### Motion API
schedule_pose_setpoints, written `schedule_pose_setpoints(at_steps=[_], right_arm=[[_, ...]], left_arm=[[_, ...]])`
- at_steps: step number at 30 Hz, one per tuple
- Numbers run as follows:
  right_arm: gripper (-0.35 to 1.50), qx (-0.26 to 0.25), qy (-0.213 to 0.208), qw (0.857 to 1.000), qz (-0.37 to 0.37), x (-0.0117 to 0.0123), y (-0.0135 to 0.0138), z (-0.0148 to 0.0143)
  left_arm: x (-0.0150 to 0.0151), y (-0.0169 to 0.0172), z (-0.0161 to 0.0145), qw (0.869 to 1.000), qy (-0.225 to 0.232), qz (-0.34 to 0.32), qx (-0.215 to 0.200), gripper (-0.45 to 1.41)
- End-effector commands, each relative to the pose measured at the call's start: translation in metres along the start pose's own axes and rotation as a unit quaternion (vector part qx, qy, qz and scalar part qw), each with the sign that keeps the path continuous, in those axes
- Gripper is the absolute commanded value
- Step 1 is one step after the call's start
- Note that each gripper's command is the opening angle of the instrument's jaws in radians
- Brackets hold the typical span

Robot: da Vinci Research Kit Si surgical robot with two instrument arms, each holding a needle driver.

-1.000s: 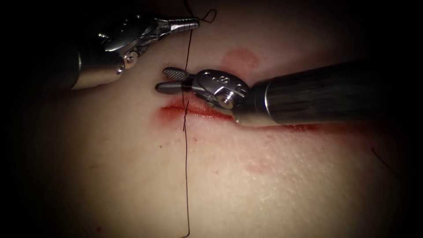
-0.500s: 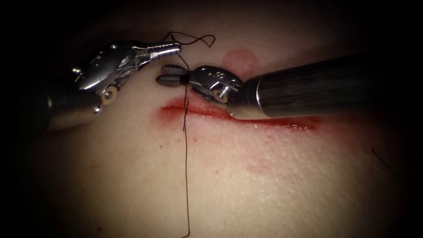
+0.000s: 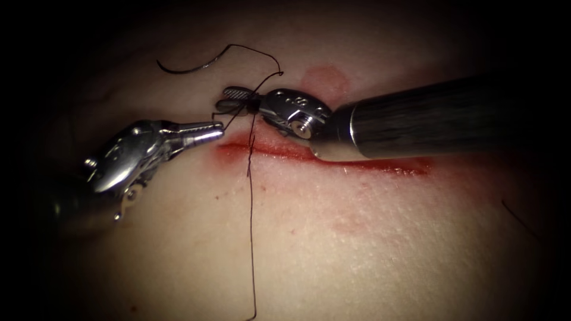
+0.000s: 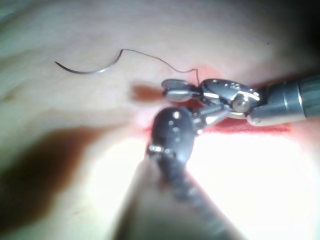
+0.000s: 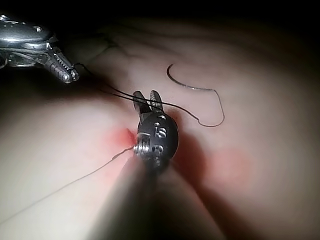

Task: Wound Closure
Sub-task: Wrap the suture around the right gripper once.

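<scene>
The cut [image 3: 357,163] runs across the tissue [image 3: 357,249], red with fluid. My left tool [image 3: 220,128] sits at the cut's left end, jaws shut on the thread [image 3: 250,238]. From there the thread slants up across my right tool [image 3: 225,99], whose open jaws hold nothing, and curls back to the needle [image 3: 187,67]. The curved needle lies free on the tissue beyond the cut's left end, held by neither tool. It shows in the left wrist view as needle [image 4: 90,71] and in the right wrist view as needle [image 5: 187,84]. A long strand crosses the cut and runs toward the near edge.
The right tool's dark shaft [image 3: 446,116] lies over the cut's middle and right part. A round pink mark [image 3: 324,77] sits on the tissue beyond the cut. A short dark strand [image 3: 517,217] lies at the far right.
My left tool has swung from above the right tool down to the cut's left end, drawing thread across the right tool's open jaws. The needle has come into view on the tissue.
</scene>
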Motion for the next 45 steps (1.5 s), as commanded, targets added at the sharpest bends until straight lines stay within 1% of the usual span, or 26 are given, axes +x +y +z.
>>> schedule_pose_setpoints(at_steps=[1,2,5,6,11,13,14,16,20,22,24,27,33,37,40,45], right_arm=[[0.12,0.000,0.001,1.000,0.001,-0.0004,-0.0001,0.0004],[0.10,-0.005,0.011,1.000,0.004,0.0000,-0.0002,-0.0003],[0.10,-0.007,0.017,1.000,0.007,0.0004,-0.0005,-0.0012],[0.10,-0.010,0.024,1.000,0.014,0.0010,-0.0009,-0.0021],[0.10,-0.008,0.036,0.999,0.014,0.0014,-0.0014,-0.0030],[0.10,-0.005,0.042,0.999,0.016,0.0017,-0.0018,-0.0033],[0.10,-0.005,0.042,0.999,0.016,0.0017,-0.0018,-0.0033],[0.12,0.003,0.050,0.999,0.014,0.0019,-0.0021,-0.0035],[0.14,0.006,0.056,0.998,0.015,0.0019,-0.0023,-0.0039],[0.14,0.007,0.058,0.998,0.015,0.0018,-0.0026,-0.0045],[0.12,0.011,0.070,0.997,0.016,0.0018,-0.0030,-0.0057],[0.12,0.010,0.072,0.997,0.016,0.0018,-0.0032,-0.0063],[0.12,0.009,0.080,0.997,0.017,0.0024,-0.0034,-0.0064],[0.12,0.007,0.089,0.996,0.014,0.0029,-0.0034,-0.0063],[0.12,0.006,0.093,0.996,0.016,0.0031,-0.0033,-0.0063],[0.10,0.005,0.104,0.994,0.017,0.0037,-0.0036,-0.0065]], left_arm=[[-0.0008,-0.0003,0.0004,1.000,0.000,-0.001,0.000,-0.35],[-0.0011,-0.0006,-0.0001,1.000,-0.002,0.000,0.006,-0.35],[-0.0013,-0.0010,-0.0005,1.000,-0.003,0.000,0.010,-0.35],[-0.0017,-0.0016,-0.0010,1.000,-0.004,0.001,0.013,-0.35],[-0.0029,-0.0027,-0.0016,1.000,-0.006,-0.007,0.016,-0.35],[-0.0043,-0.0035,-0.0016,1.000,-0.006,-0.013,0.017,-0.35],[-0.0043,-0.0035,-0.0016,1.000,-0.006,-0.013,0.017,-0.35],[-0.0055,-0.0044,-0.0016,1.000,-0.007,-0.018,0.019,-0.35],[-0.0057,-0.0052,-0.0020,1.000,-0.008,-0.018,0.024,-0.35],[-0.0057,-0.0057,-0.0025,0.999,-0.010,-0.018,0.030,-0.35],[-0.0058,-0.0065,-0.0033,0.999,-0.012,-0.018,0.036,-0.35],[-0.0060,-0.0069,-0.0036,0.999,-0.013,-0.017,0.039,-0.35],[-0.0072,-0.0075,-0.0034,0.999,-0.012,-0.024,0.042,-0.35],[-0.0088,-0.0078,-0.0027,0.998,-0.012,-0.031,0.046,-0.35],[-0.0092,-0.0076,-0.0025,0.998,-0.010,-0.031,0.044,-0.35],[-0.0095,-0.0083,-0.0030,0.998,-0.012,-0.034,0.043,-0.35]])
